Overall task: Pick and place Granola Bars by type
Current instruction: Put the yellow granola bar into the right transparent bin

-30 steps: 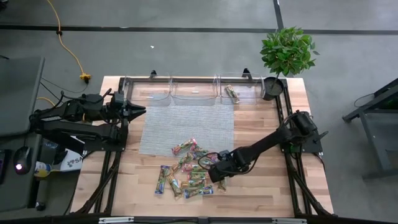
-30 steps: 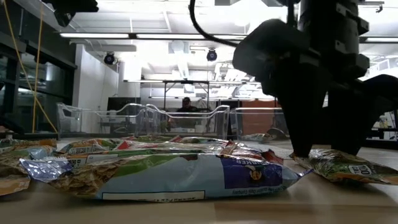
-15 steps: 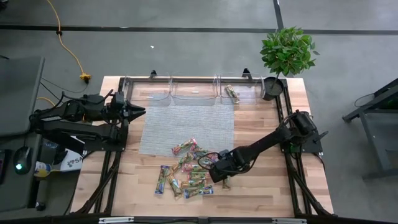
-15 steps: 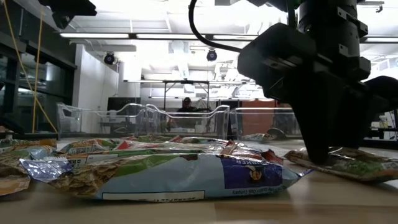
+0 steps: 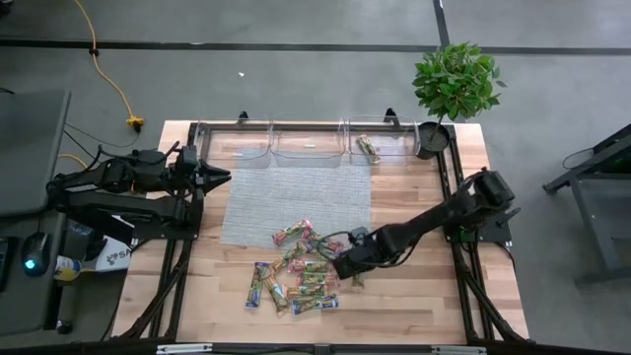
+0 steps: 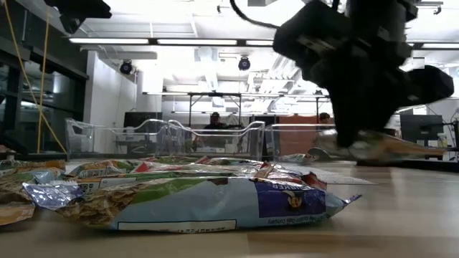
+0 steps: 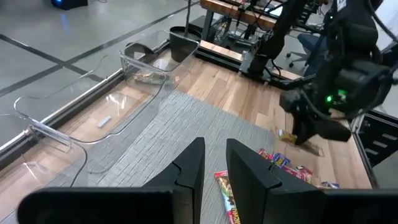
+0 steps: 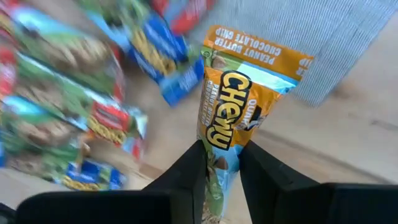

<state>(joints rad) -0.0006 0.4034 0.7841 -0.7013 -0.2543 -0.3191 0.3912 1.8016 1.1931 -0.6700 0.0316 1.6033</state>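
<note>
I have the right gripper [image 5: 347, 266] clamped on one orange-and-green bar [image 8: 231, 118], the wrapper pinched between the two dark fingers [image 8: 186, 171] near its middle, with both ends sticking out unsupported. From overhead it hangs at about four o'clock of the table's centre, at the three-o'clock edge of the pile of Granola Bars [image 5: 292, 276], and the level camera shows it lifted clear of the table [image 5: 414, 306]. The left gripper [image 5: 219, 176] waits at nine o'clock, jaws nearly together on nothing.

The grip worries me: a slick wrapper held near its middle could slide out if I swing fast (I judge this from the overhang). The clear bins [image 5: 306, 143] sit at twelve o'clock, and one at the one-o'clock end already holds a bar [image 5: 368, 148]; I cannot read its type, so a wrong-bin drop is possible. A low carry could also clip a bin wall.
</note>
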